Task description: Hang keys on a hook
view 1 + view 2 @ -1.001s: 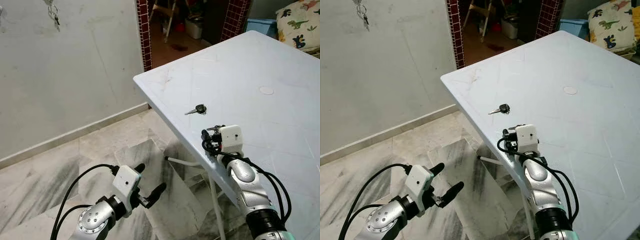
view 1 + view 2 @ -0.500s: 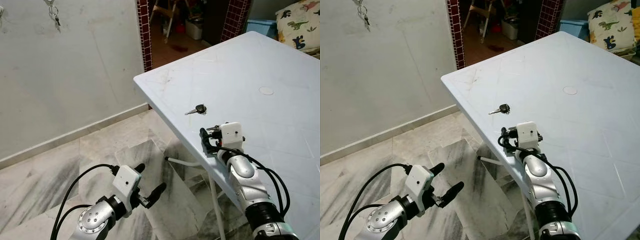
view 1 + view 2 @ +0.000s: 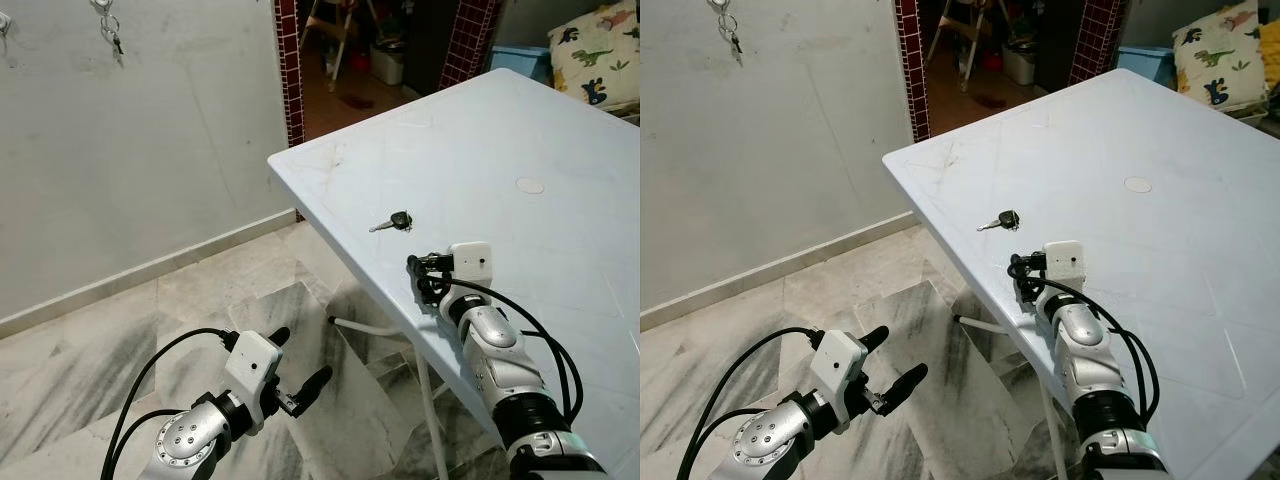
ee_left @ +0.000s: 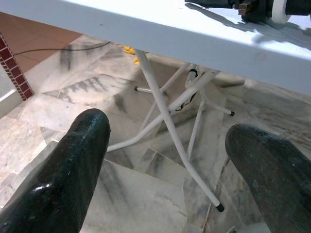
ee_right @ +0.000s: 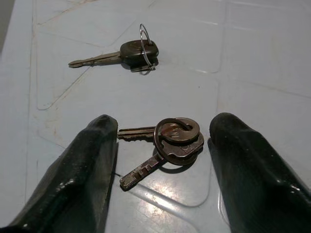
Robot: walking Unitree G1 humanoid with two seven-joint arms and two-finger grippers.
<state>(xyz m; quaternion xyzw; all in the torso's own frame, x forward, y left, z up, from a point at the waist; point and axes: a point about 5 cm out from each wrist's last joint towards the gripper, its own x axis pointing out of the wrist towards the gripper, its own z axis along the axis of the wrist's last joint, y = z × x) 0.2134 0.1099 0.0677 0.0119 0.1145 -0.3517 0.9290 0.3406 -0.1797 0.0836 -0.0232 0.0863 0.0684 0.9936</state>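
The right hand (image 5: 163,145) was lowered to the white bench (image 3: 560,130), close to the bench's near edge. Its two black fingers (image 5: 82,179) stood wide apart, one on each side of a small bunch of keys (image 5: 167,143). The bunch had two brownish keys on a ring and lay flat on the bench between the fingers. From the wrist view I could not tell if any finger touched it; the keys were not gripped.

A second key (image 3: 395,220), with a black head and its own thin ring, lay on the bench a little beyond the bunch, farther from the right hand. It was near the bench's edge too, apart from the bunch.

The left hand (image 3: 298,378) hung over the marble floor (image 3: 120,320), beside the bench and about level with its top. Its fingers (image 4: 73,165) were spread wide and held nothing. In the left wrist view the white legs of the bench (image 4: 165,121) stood on the floor under the bench top.

On the grey wall (image 3: 150,130), well apart from the bench and high up, another set of keys (image 3: 108,22) hung from a hook (image 3: 100,5). Beyond the far corner of the bench there was a doorway with dark red tiles (image 3: 288,60).
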